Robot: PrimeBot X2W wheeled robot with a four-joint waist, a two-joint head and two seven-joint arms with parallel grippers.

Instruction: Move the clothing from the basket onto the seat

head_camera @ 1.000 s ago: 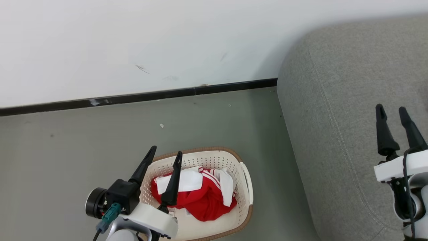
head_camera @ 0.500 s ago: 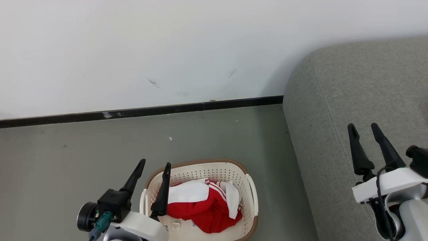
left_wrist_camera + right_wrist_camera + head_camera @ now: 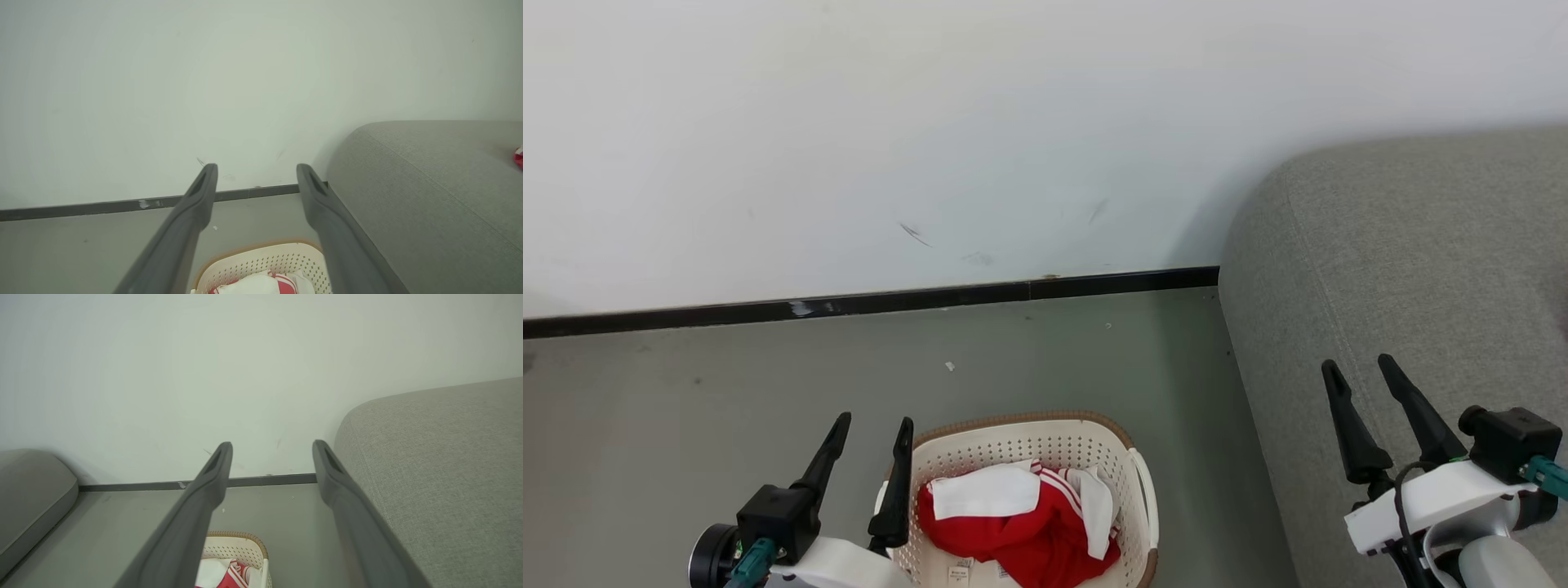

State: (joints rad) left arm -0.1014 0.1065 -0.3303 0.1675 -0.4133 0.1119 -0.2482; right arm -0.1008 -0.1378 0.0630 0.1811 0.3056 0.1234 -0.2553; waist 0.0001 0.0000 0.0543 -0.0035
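the head view's bottom edge cuts off your basket (image 3: pixel 1129 447) and clothing (image 3: pixel 1029 545); print on the label (image 3: pixel 959 574) is too small to read. a red scrap (image 3: pixel 519 157) is clipped by the left wrist view's edge.

The basket (image 3: pixel 1029 420) stands on the floor (image 3: pixel 768 367) just right of the left gripper (image 3: pixel 874 420), with the clothing (image 3: pixel 1029 531) inside it. Between the basket and the right gripper (image 3: pixel 1358 363) runs bare floor. The sofa (image 3: pixel 1421 269) lies ahead and right of the right gripper. The wall (image 3: pixel 931 122) stands ahead of both, beyond the basket.
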